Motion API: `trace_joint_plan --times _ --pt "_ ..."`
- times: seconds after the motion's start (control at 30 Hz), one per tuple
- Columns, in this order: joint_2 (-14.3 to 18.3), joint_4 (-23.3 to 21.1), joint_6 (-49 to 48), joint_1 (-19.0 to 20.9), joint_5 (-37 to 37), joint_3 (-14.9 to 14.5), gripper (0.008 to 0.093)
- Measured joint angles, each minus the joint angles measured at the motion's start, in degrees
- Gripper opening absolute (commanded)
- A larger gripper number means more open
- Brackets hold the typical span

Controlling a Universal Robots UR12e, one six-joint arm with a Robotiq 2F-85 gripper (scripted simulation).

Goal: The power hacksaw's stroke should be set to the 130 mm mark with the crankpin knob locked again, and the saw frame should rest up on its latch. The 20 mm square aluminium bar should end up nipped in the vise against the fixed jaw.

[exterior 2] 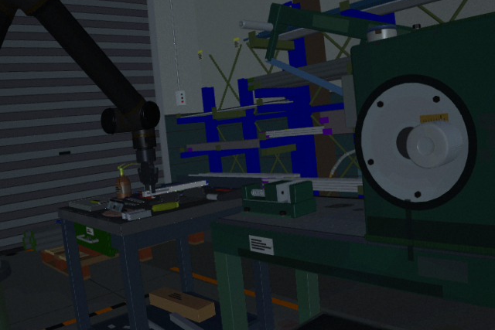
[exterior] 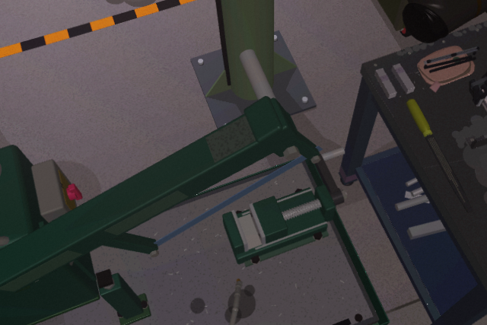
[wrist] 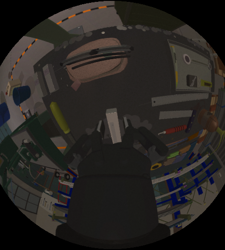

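My gripper (wrist: 113, 126) is down at the dark side table (exterior 2: 148, 214) and stands open, with the pale square aluminium bar (wrist: 112, 124) lying lengthwise between its fingers, not gripped. On the saw bed the green vise (exterior: 277, 221) is open and holds nothing. The saw frame (exterior: 157, 184) is raised, its blue blade (exterior: 232, 199) well above the vise. The crank disc (exterior 2: 416, 142) carries the pale crankpin knob (exterior 2: 434, 144) below a small yellow scale (exterior 2: 434, 118).
A tray of short offcuts (exterior: 423, 211) sits on the table's lower shelf. On the tabletop lie a yellow-handled file (exterior: 432, 144), two small blocks (exterior: 393, 79), a steel rule (wrist: 180, 99) and a brown oil bottle (exterior 2: 123, 184). A green column (exterior: 246, 30) stands behind the saw.
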Motion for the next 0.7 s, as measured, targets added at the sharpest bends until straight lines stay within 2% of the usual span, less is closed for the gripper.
trace_joint_plan --times 0.7 --pt "0.7 -1.0 0.0 0.0 0.0 0.3 0.048"
